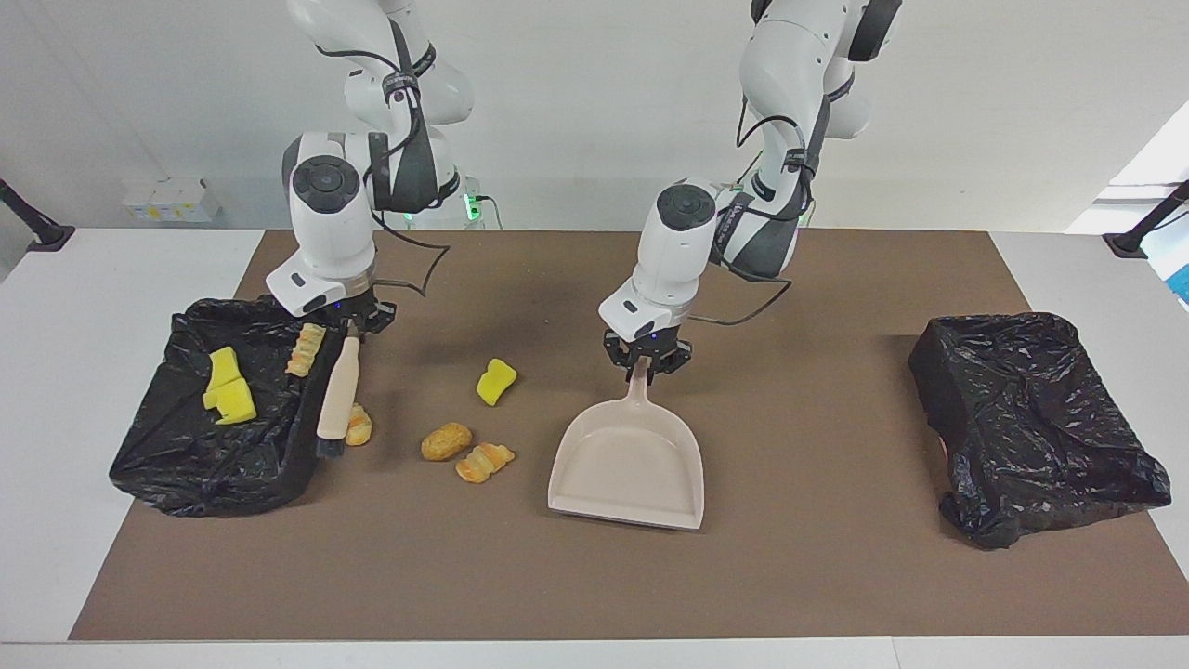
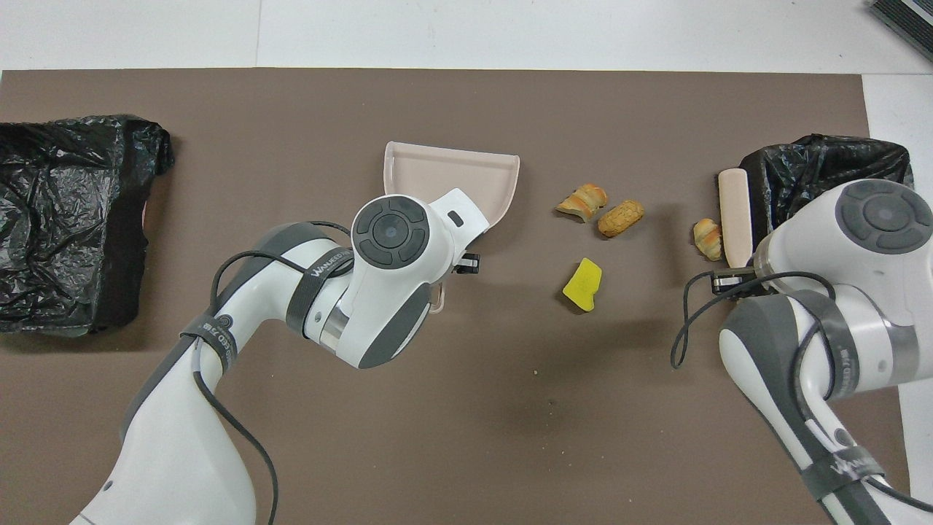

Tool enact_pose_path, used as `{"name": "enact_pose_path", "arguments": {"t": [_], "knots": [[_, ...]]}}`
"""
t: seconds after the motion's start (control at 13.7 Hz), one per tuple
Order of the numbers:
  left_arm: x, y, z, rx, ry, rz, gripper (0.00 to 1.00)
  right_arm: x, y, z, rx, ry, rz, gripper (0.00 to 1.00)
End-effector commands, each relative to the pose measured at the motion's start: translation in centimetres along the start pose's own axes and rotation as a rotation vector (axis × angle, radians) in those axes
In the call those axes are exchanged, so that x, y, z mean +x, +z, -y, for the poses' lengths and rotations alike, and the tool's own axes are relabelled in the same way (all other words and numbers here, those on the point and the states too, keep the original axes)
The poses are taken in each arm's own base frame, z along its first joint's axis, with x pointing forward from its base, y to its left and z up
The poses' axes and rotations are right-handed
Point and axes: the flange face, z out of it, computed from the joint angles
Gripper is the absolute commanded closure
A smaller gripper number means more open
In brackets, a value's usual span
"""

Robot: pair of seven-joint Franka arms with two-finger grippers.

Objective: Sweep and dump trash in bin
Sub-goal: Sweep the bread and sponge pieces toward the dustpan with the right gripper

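The left gripper [image 1: 645,369] is clamping the handle of the beige dustpan [image 1: 627,467], whose handle end is tilting up toward the robots while its open mouth is facing away from them at the middle of the brown mat [image 1: 790,576]. Toward the right arm's end from the pan, a striped pastry [image 1: 483,461] and a golden roll [image 1: 446,441] are lying side by side, close to the pan but apart from it, and a yellow sponge chunk [image 1: 496,382] is sitting nearer to the robots than those two. The right gripper [image 1: 356,322] is gripping the top of the beige brush [image 1: 335,398], which is hanging roughly level with its black bristles down beside the near bin's wall. A small croissant [image 1: 359,425] is lying on the mat below the raised brush, not touching it. The black-lined bin [image 1: 176,465] at the right arm's end is holding yellow sponge pieces [image 1: 228,390] and another pastry [image 1: 306,349]. A second black-lined bin [image 1: 1031,418] is standing at the left arm's end, well apart from the pan.
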Motion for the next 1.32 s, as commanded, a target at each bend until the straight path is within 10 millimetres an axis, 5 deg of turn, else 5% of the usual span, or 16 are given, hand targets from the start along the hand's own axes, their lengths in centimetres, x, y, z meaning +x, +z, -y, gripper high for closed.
{"name": "enact_pose_path", "arguments": {"t": [0.0, 0.44, 0.66, 1.1, 1.24], "knots": [[-0.5, -1.8, 0.8, 0.080, 0.155, 0.046, 1.00, 1.3, 1.0, -0.2, -0.065, -0.024, -0.024, 1.00], [-1.1, -2.5, 3.6, 0.114, 0.524, 0.152, 1.00, 1.9, 6.0, 1.5, -0.067, 0.064, 0.040, 1.00], [-1.6, -2.6, 3.3, 0.107, 0.680, 0.179, 1.00, 1.4, 6.4, 3.3, -0.031, 0.042, 0.062, 1.00], [-4.4, -2.0, 1.3, 0.097, 0.786, 0.221, 1.00, 0.6, 3.0, 12.4, 0.163, -0.027, 0.081, 1.00], [-5.4, -2.1, 0.2, 0.093, 0.804, 0.224, 1.00, 0.7, 0.9, 13.8, 0.190, -0.025, 0.094, 1.00]]}}
